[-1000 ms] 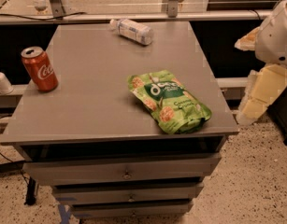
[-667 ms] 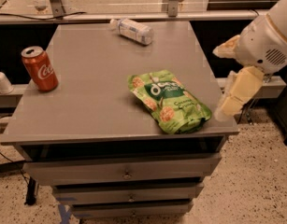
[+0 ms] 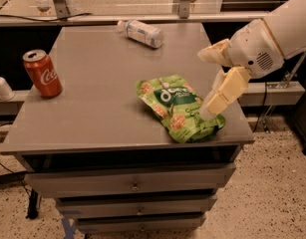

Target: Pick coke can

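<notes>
The coke can point(image 3: 42, 73), red with white script and a silver top, stands upright at the left edge of the grey table point(image 3: 102, 93). My gripper point(image 3: 208, 83) is at the table's right side, above the right end of the green snack bag point(image 3: 179, 108), far from the can. Its two cream fingers point(image 3: 223, 89) are spread apart and hold nothing.
A clear plastic bottle point(image 3: 141, 32) with a white label lies on its side at the table's back edge. The table is a drawer cabinet point(image 3: 135, 185) with drawers below. A white object point(image 3: 0, 87) sits left of the table. A rail and posts run behind.
My arm and gripper have moved left from beyond the table's right edge to over the right end of the snack bag. The can, bag and bottle have not moved.
</notes>
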Tool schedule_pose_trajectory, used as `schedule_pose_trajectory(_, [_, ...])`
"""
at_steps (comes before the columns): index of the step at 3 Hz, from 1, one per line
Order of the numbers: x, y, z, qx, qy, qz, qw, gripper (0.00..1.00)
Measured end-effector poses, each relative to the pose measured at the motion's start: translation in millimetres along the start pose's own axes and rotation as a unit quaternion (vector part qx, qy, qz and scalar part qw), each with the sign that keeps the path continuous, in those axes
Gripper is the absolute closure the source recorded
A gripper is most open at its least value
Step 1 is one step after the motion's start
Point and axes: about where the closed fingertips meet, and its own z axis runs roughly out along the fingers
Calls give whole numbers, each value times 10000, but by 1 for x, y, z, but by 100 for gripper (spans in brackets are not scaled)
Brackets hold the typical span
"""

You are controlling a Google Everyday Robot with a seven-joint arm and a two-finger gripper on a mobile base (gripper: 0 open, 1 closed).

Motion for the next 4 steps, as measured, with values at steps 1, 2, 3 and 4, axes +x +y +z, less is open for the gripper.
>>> schedule_pose_trajectory(1, [0, 0, 0, 6, 6, -2, 10000, 0])
schedule_pose_trajectory(2, [-1, -10, 1, 4, -345, -45, 9994, 0])
schedule_pose_trajectory(3, [-31, -39, 27, -54, -977, -163, 9951, 0])
schedule_pose_trajectory(4, [-72, -73, 63, -90, -1423, -341, 9892, 0])
